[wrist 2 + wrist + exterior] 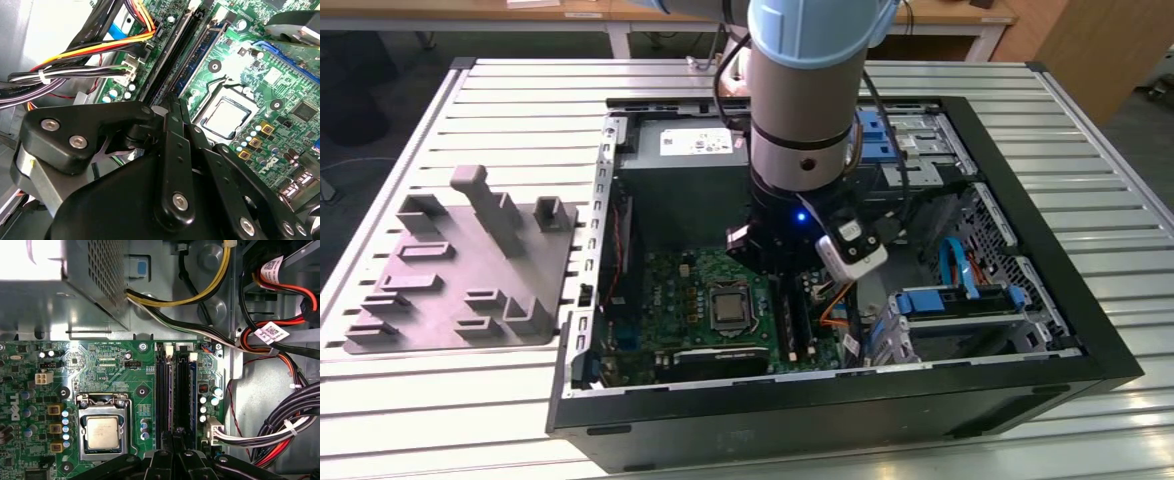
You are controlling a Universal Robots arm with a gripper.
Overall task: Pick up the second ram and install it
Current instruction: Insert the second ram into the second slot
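The arm reaches straight down into the open computer case (1067,330) so that the gripper (172,100) meets the memory slots squarely. A card like this goes in edge-first, so holding it upright and in line with its slot makes sense. The fingers are drawn almost together with no more than a sliver between them, and I judge that they pinch the second ram (171,400). It runs out ahead of the fingertips along the slots, directly under the gripper; whether it is fully seated I cannot tell.

The ram reads as a slim dark strip seen edge-on — long, narrow, with a faint purplish-grey sheen down one side, and clearly longer than the CPU socket (102,432) just beside the gripper on the green motherboard (115,365). A cable bundle (85,55) lies on the gripper's other side, apart from the fingers.
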